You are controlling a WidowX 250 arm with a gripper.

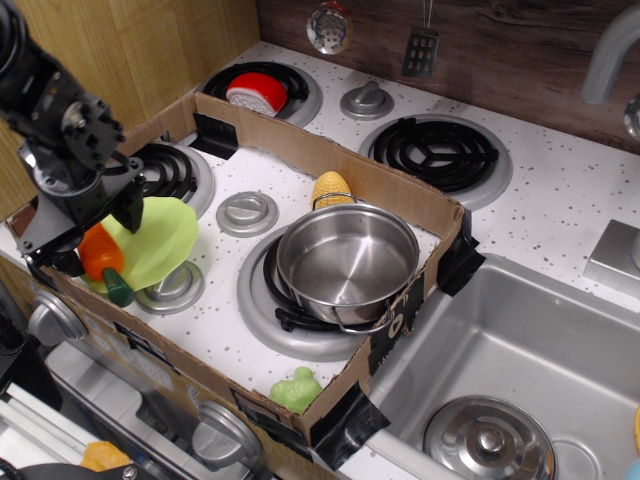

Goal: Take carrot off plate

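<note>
The orange carrot (101, 254) with its dark green stem cap (118, 289) rests at the left end of the cardboard tray, stem toward the front. Its upper part is hidden between the fingers of my black gripper (90, 236). The jaws look closed on the carrot. The lime-green plate (165, 238) lies tilted right beside and behind the carrot, its edge resting near a grey knob (172, 285). The carrot's stem end is at the plate's front left rim.
A steel pot (347, 262) sits on the front burner with a yellow corn cob (331, 187) behind it. A lumpy green toy (296, 390) lies in the tray's front corner. Cardboard walls (330, 160) ring the area. A sink (520, 340) is at the right.
</note>
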